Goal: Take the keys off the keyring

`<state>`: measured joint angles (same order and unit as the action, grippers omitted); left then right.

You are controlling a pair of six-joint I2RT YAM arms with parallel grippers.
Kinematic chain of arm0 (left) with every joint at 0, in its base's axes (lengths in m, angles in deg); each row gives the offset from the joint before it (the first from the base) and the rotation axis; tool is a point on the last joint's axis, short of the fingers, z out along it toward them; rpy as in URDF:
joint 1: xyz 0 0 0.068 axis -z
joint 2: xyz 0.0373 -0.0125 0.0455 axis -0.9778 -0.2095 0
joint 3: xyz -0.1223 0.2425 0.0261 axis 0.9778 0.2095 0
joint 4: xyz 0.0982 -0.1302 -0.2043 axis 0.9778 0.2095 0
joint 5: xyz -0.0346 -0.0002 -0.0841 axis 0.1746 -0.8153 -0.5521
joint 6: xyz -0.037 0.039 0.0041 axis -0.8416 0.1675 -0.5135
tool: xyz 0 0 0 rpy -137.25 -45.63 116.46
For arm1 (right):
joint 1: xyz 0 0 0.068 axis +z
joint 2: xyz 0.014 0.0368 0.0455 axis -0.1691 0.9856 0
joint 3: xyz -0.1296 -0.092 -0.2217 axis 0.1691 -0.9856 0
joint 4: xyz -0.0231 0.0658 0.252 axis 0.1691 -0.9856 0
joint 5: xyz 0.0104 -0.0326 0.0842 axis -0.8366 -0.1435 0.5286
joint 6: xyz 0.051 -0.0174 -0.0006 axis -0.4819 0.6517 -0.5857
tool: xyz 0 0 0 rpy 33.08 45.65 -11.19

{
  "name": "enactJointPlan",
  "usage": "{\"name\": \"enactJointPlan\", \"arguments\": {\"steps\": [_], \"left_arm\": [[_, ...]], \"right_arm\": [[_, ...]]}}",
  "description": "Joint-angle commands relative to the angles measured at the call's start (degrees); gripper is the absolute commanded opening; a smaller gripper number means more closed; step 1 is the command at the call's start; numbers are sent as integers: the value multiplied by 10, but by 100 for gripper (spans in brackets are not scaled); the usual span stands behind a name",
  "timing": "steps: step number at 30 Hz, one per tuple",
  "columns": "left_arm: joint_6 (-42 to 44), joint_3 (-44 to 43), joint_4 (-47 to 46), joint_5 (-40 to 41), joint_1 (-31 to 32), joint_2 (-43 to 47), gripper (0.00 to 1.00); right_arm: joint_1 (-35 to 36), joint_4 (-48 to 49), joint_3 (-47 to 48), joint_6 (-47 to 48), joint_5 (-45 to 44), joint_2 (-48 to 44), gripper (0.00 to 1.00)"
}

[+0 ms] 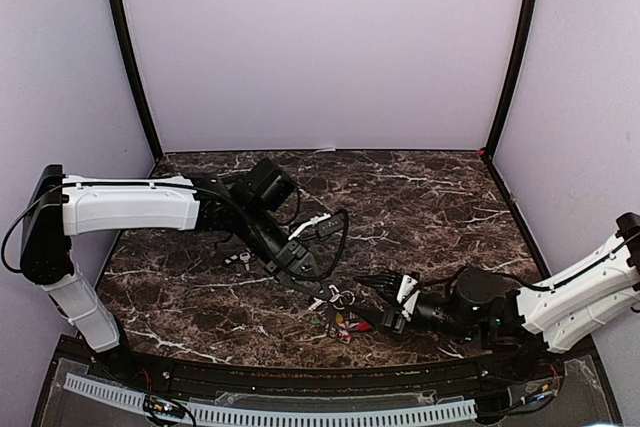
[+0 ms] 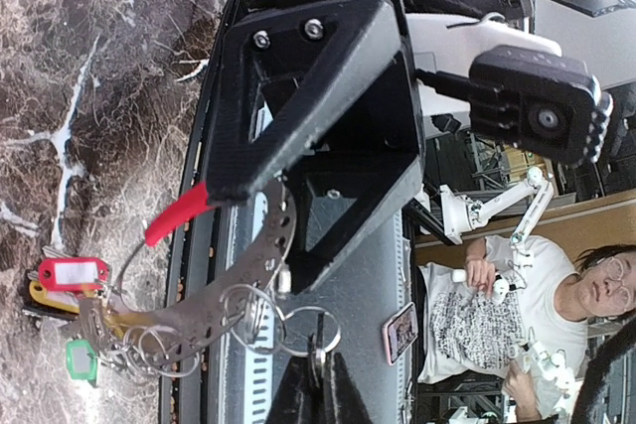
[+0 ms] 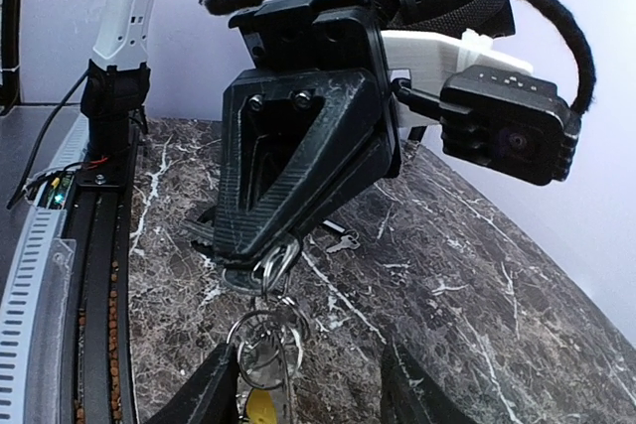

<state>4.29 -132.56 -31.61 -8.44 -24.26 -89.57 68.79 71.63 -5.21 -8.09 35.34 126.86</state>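
My left gripper (image 1: pixel 328 299) is shut on a small split ring (image 2: pixel 310 330) that links to the keyring (image 2: pixel 214 295), a grey perforated metal band with a red segment (image 2: pixel 179 213). The bunch hangs from its fingertips (image 3: pixel 273 263) well above the table. Keys with red (image 2: pixel 73 272), yellow (image 2: pixel 48 297) and green (image 2: pixel 79 357) covers hang at the band's low end, clear of the table (image 1: pixel 341 324). My right gripper (image 1: pixel 385 303) is open. Its fingers (image 3: pixel 214 384) stand either side of the hanging rings (image 3: pixel 263 345) and a yellow cover (image 3: pixel 260 410), not touching them.
A loose silver key (image 3: pixel 343 242) lies on the dark marble table behind the left gripper. It also shows in the top view (image 1: pixel 238 259) under the left arm. The table's front rail (image 1: pixel 270 409) is in front of the bunch.
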Motion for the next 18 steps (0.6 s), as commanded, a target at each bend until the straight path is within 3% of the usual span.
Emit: {"name": "enactJointPlan", "arguments": {"steps": [1,10,18], "left_arm": [[-7,-22,14,-21,-2,5,0],[-8,-25,18,-32,-2,-1,0],[-9,-24,20,-37,-1,-6,0]], "right_arm": [[25,39,35,48,-66,25,46],[37,59,60,77,-104,69,33],[38,68,64,83,-102,78,29]]}}
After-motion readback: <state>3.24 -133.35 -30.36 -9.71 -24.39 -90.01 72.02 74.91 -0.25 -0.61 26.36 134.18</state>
